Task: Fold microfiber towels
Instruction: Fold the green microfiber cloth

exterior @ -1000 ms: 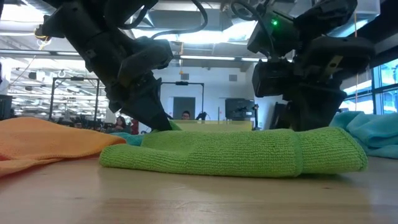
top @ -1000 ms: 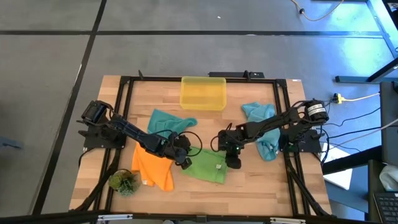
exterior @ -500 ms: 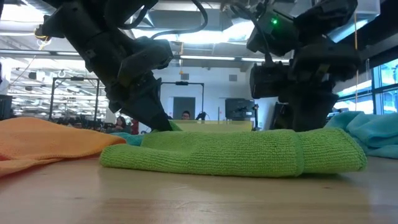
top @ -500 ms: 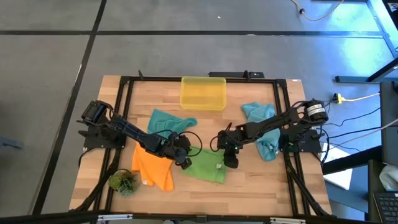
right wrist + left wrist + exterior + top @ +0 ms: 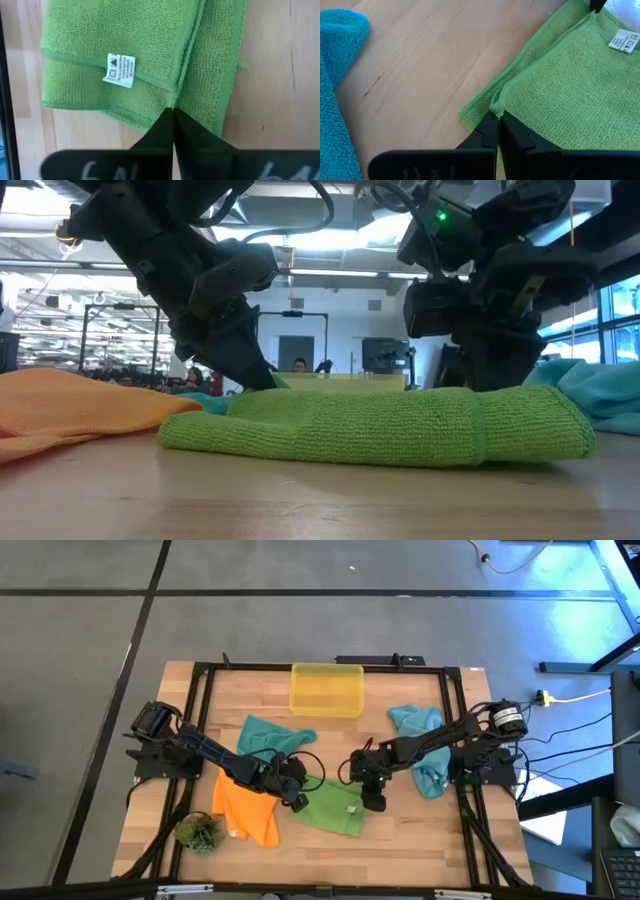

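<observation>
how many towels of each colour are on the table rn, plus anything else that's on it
orange towel: 1
green towel: 1
teal-blue towels: 2
yellow bin: 1
plant tuft: 1
total: 6

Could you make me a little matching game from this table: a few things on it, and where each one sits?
Things:
1. green microfiber towel
2. orange microfiber towel
3. yellow translucent plastic bin
4. small green plant tuft

Places:
A. far edge, middle
B. near left corner
C. pinched by both tools
D. between plant and green towel

Pairs: 1-C, 2-D, 3-A, 4-B
</observation>
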Controlling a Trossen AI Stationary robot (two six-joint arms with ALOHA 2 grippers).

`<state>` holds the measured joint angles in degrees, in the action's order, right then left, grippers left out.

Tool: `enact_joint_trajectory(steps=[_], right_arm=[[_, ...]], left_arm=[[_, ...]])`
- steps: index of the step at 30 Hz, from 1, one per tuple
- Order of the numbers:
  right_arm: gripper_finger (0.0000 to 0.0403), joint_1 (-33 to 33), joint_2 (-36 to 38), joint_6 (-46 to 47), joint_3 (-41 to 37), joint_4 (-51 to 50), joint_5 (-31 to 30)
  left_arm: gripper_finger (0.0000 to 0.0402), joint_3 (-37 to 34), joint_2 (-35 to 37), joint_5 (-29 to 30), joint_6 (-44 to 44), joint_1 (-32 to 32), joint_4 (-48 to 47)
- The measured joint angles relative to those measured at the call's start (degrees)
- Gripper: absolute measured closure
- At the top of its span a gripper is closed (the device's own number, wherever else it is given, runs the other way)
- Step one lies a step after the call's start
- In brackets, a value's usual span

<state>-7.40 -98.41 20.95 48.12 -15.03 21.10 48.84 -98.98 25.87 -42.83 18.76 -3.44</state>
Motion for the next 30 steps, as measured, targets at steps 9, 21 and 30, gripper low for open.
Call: enact_joint_trajectory(steps=[9, 21, 30], right_arm=[[0.0400, 0.00, 3.24, 1.15, -0.02, -1.61, -0.28], [0.0401, 0.02, 7.75, 1.32, -0.02, -6.66, -8.29], [0.0382, 0.02, 7.37, 1.25, -0.04, -8.09, -11.88]], left_arm=[[0.0401, 0.00, 0.00, 1.37, 1.38, 0.14, 0.07], [0.0401, 0.00, 0.00, 4.38, 1.44, 0.36, 0.42], [0.0398, 0.00, 0.00, 4.96, 1.45, 0.00, 0.42]])
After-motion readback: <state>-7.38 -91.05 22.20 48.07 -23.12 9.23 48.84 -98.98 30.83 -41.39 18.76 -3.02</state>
